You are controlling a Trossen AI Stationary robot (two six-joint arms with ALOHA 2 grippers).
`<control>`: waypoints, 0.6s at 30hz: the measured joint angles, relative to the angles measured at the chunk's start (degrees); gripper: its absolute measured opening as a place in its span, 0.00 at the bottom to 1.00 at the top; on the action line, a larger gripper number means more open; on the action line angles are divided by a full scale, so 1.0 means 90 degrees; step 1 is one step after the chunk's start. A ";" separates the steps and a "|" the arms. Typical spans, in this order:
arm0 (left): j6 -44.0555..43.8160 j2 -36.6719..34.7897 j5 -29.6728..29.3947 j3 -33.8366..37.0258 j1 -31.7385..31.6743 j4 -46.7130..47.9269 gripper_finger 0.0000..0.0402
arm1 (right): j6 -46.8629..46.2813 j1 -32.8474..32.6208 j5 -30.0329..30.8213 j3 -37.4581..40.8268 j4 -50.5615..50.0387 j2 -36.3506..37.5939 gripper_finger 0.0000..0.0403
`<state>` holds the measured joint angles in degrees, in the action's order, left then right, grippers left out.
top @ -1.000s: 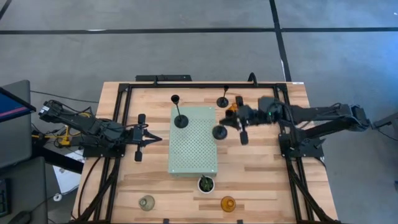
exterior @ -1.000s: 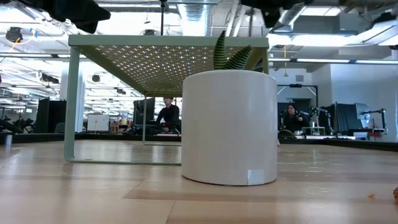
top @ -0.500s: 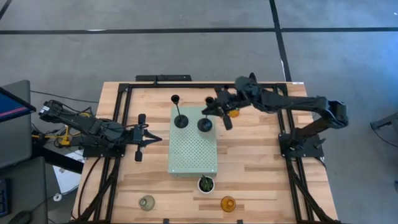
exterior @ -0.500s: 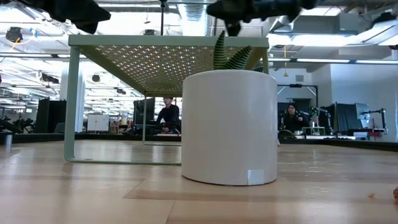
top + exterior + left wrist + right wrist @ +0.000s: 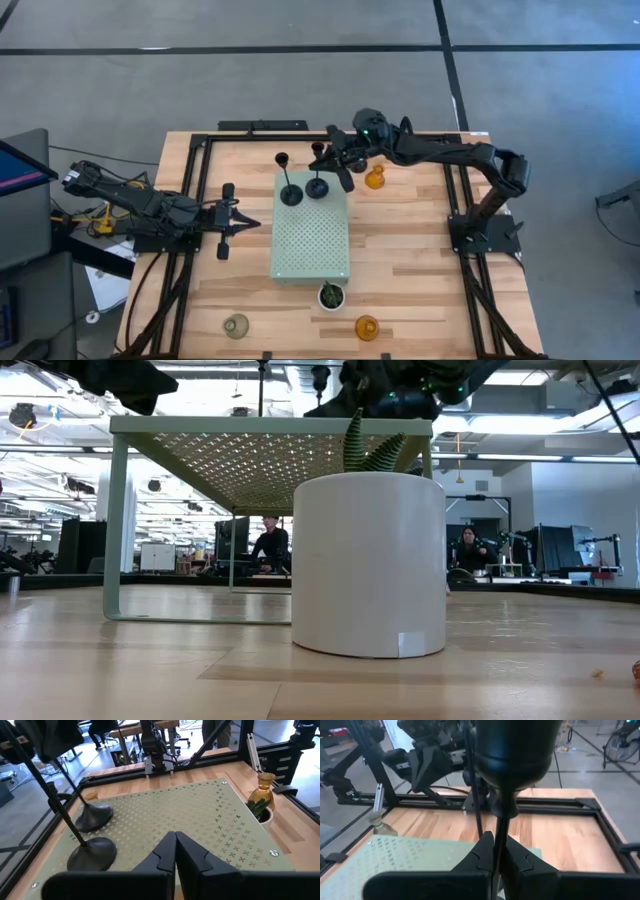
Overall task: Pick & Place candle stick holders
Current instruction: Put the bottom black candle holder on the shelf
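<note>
- Nearest the front edge of the table (image 5: 420,270), a clear-grey glass holder (image 5: 236,325) and an amber glass holder (image 5: 367,327) stand well apart, neither yet moved; the small plant in its pot (image 5: 331,295) sits between them, just off the pale green perforated board (image 5: 311,240)
- The left end effector (image 5: 243,223) waits beside the board's left edge, its fingers pressed together on nothing
- On the far part of the board one black holder (image 5: 291,194) already stands upright
- Just beside it the right end effector (image 5: 334,166) has its fingers clamped on the thin stem of a second black holder (image 5: 318,186), whose round base is at or just above the board; I cannot tell whether it touches
- Beyond the board, a third black holder (image 5: 282,159) and a second amber holder (image 5: 375,179) rest on the bare table
- By my reading one holder is placed, one is being set down and four remain
</note>
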<state>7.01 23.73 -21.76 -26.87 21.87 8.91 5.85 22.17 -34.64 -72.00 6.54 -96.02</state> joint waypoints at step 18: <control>-0.0002 0.0001 0.0000 0.0002 -0.0002 0.0001 0.02 | 0.0258 0.0091 0.0120 -0.0210 -0.0229 -0.0202 0.00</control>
<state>6.99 23.74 -21.76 -26.85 21.85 8.92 8.18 22.99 -33.56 -73.89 4.48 -97.84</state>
